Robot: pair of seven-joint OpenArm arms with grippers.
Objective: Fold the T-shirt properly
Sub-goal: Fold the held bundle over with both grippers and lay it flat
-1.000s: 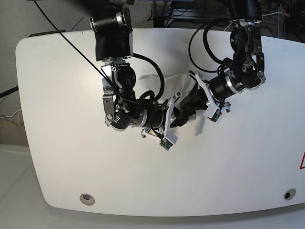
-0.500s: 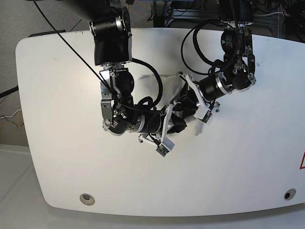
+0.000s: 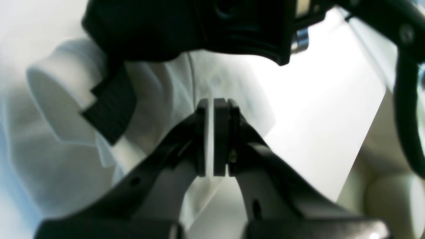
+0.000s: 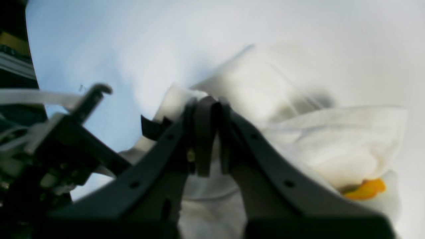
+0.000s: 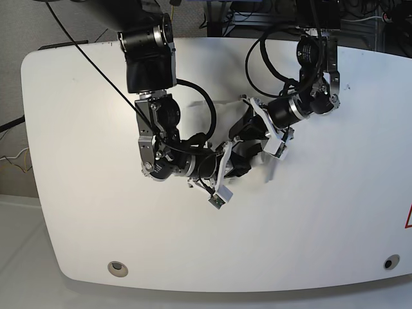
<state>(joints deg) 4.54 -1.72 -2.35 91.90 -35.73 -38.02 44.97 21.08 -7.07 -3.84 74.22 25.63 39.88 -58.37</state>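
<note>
The white T-shirt (image 5: 225, 113) lies bunched at the middle of the table, mostly covered by both arms. In the left wrist view its rumpled cloth (image 3: 159, 86) fills the left side. My left gripper (image 3: 212, 103) is shut, with a thin white layer of cloth pinched between its pads. In the right wrist view the T-shirt (image 4: 332, 142) shows an orange patch of print (image 4: 365, 189). My right gripper (image 4: 206, 99) is shut on a fold of the cloth at its tips. In the base view both sets of fingertips are hidden among the cloth and wrists.
The white table (image 5: 322, 225) has a round hole near each front corner (image 5: 116, 267) (image 5: 391, 262) and a red mark at its right edge (image 5: 408, 219). Black cables loop above both wrists. The other arm's black housing (image 3: 199, 26) hangs close over the left gripper.
Both wrists have shifted only slightly in the base view, and the bunched cloth lies about where it was. Both grippers stay shut.
</note>
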